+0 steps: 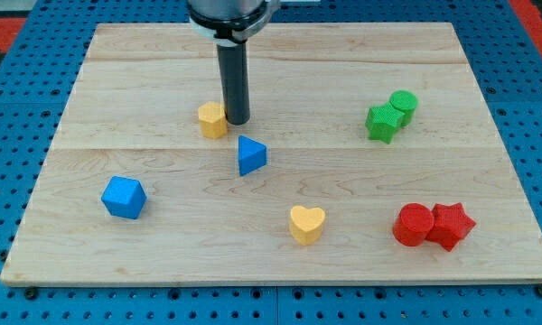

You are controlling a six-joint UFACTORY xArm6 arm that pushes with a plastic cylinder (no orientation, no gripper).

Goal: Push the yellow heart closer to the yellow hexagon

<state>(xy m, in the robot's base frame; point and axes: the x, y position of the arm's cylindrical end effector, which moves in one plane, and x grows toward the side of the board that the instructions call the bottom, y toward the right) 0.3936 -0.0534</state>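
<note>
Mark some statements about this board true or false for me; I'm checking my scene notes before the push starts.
1. My tip stands right beside the yellow hexagon, on the side toward the view's right. True.
2. The yellow heart touches the yellow hexagon. False: they lie well apart, the heart toward the view's bottom right of the hexagon.
3. The blue triangular block lies between the hexagon and the heart. True, roughly on the line between them.
4. The two red blocks, a cylinder and a star, sit at the view's top left. False: they sit side by side at the bottom right.
5. The green cylinder and green star sit close together. True.
</note>
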